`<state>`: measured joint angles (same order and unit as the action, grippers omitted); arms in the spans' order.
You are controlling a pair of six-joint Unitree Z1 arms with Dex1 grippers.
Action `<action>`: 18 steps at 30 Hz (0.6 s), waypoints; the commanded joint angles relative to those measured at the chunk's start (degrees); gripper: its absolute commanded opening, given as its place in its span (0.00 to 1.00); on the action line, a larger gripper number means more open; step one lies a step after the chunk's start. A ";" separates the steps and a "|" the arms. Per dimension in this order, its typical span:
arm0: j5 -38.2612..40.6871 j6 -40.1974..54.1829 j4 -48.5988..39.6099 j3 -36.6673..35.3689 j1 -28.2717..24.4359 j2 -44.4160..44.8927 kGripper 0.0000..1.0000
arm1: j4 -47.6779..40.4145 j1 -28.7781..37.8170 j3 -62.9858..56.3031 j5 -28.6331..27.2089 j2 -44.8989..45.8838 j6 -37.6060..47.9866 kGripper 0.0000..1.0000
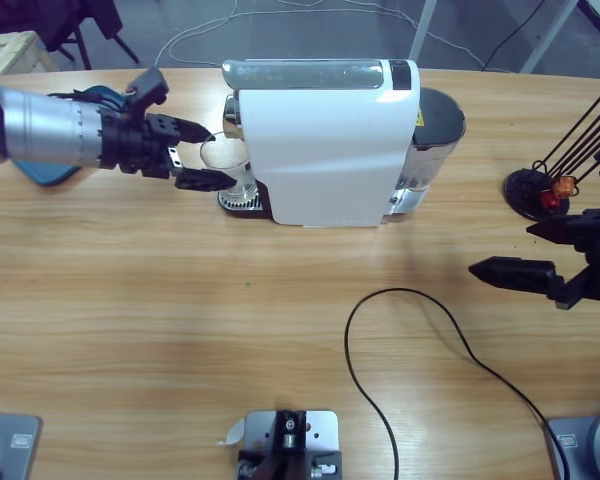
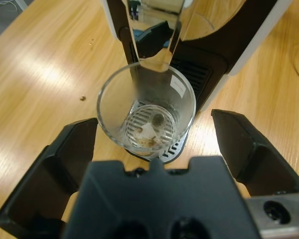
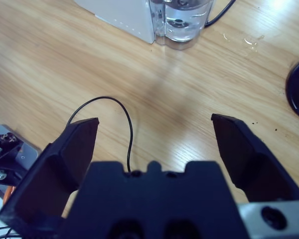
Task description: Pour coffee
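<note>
A white coffee machine [image 1: 325,140] stands at the table's far middle, with its clear water tank [image 1: 432,135] on the right end. A clear glass [image 2: 146,112] sits on the drip grate under the chrome spout [image 2: 154,35]; in the high view the glass [image 1: 227,165] is at the machine's left end. My left gripper [image 1: 197,156] is open, one jaw on each side of the glass, not touching it. My right gripper [image 1: 525,250] hangs open over bare wood at the right, holding nothing.
A black power cable [image 1: 420,340] loops across the table's right half, and the same cable [image 3: 114,119] lies below my right gripper. A black round stand [image 1: 535,190] with thin rods sits at the far right. A blue object [image 1: 55,172] lies under the left arm.
</note>
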<state>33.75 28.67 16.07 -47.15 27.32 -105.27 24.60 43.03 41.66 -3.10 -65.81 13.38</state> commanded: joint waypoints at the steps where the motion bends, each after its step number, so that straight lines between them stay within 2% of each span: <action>1: 0.88 0.42 3.09 -0.91 0.17 -4.46 1.00 | -1.40 0.65 -1.74 0.99 -2.21 -0.11 1.00; 18: 2.34 -0.37 6.08 -2.95 2.21 -8.06 1.00 | -2.72 0.65 -1.85 1.26 -2.90 -0.02 1.00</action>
<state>34.70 28.67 20.58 -49.69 28.57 -109.84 23.25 43.04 41.65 -2.89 -66.39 13.38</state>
